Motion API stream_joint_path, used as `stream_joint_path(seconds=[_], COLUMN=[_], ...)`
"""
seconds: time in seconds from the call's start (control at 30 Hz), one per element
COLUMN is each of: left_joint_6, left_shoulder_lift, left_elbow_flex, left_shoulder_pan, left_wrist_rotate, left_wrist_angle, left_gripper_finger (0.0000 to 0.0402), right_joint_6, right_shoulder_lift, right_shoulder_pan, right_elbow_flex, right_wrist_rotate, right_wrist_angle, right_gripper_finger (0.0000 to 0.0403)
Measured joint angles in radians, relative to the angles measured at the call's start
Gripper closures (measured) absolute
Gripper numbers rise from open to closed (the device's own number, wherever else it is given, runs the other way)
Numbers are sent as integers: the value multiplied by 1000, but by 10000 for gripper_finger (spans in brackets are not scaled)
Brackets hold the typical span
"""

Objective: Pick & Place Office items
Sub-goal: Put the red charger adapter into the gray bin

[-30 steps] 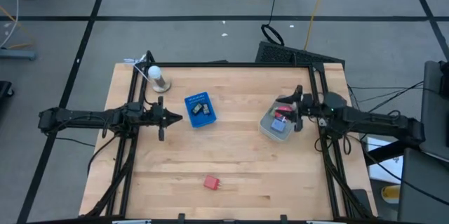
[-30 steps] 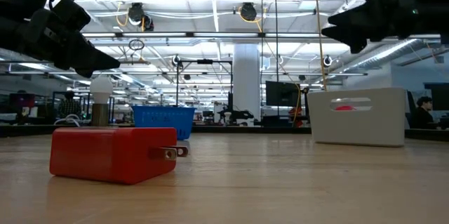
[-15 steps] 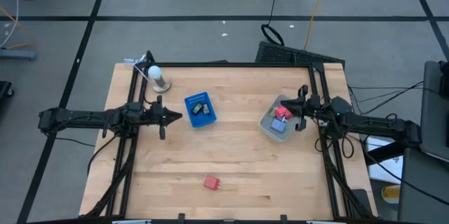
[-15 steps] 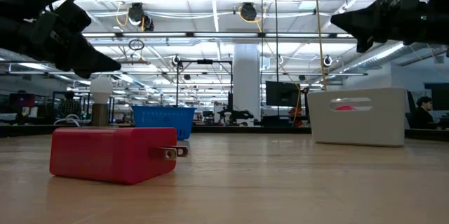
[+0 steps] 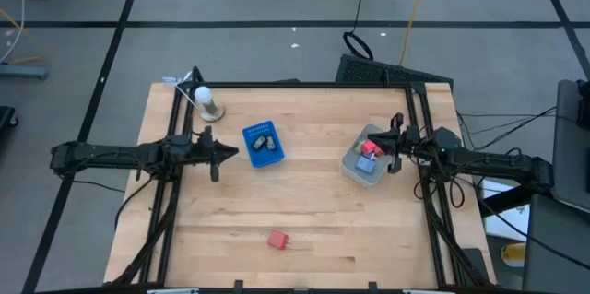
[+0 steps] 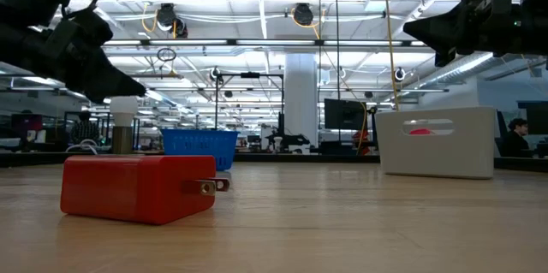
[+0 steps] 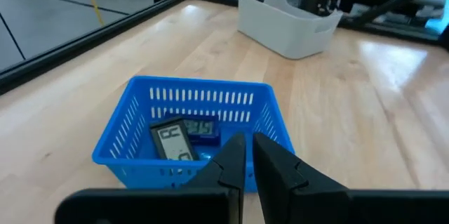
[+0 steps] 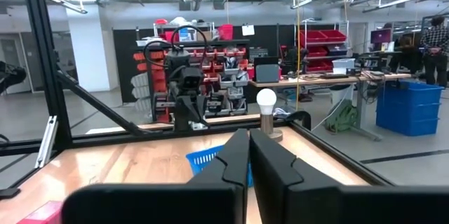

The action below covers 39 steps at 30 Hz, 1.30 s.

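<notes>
A red block with plug prongs (image 5: 277, 239) lies flat on the wood near the table's front edge, large in the low view (image 6: 137, 187). The blue basket (image 5: 263, 144) holds small dark digital clocks (image 7: 179, 140). The grey bin (image 5: 353, 167) holds a red piece (image 5: 371, 149) and a blue piece (image 5: 367, 168). My left gripper (image 5: 235, 154) hovers shut just left of the basket, fingertips (image 7: 249, 143) above its near wall, holding nothing. My right gripper (image 5: 385, 149) hangs shut and holding nothing at the bin's right rim, above it (image 6: 409, 26).
A white light bulb on a stand (image 5: 205, 99) stands at the far left, beside the black frame rail (image 5: 175, 147). Another rail (image 5: 419, 137) runs down the right side. Bare wood lies between basket, bin and red block.
My right gripper has shut almost in place at the bin's right rim, leaving the red piece lying uncovered in the bin. My left gripper has tipped slightly downward in place.
</notes>
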Motion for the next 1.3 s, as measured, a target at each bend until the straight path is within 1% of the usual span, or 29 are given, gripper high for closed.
stream_joint_path(seconds=[0.17, 0.33, 0.47, 0.57, 0.63, 0.77, 0.9, 1.07, 1.17, 1.23, 1.3], left_joint_6=[-42, -53, -56, -69, -71, -72, -79, -88, -93, -93, -97], left_shoulder_lift=[0, 0, 32, 96, 154, 308, 498, 722, 844, 916, 986], left_elbow_flex=[0, 0, 6, 27, 57, 158, 277, 416, 500, 550, 592], left_shoulder_pan=[0, -10, -57, -112, -162, -278, -373, -437, -456, -463, -471], left_wrist_rotate=[2, 82, 79, 79, 69, -4, -8, -5, 10, 35, 70], left_wrist_angle=[30, 93, 94, 137, 163, 181, 180, 172, 130, 99, 101], left_gripper_finger=[371, 371, 371, 371, 371, 371, 370, 368, 349, 323, 291], right_joint_6=[-6, -6, -6, -5, -1, 0, 1, 1, 18, 30, 31], right_shoulder_lift=[0, 0, 0, 0, 0, 0, 0, 0, 0, 1, 2], right_shoulder_pan=[0, 0, 0, 0, 0, 0, 0, 0, 0, 0, 0], right_elbow_flex=[0, 0, -1, -1, -1, -1, -1, -1, -1, -1, -1], right_wrist_rotate=[0, 0, 0, 0, 0, 0, -1, -3, -3, -3, -3], right_wrist_angle=[0, 0, 0, 0, 0, 0, -2, -25, -31, -32, -38], right_gripper_finger=[402, 399, 399, 399, 399, 399, 399, 399, 399, 399, 399])
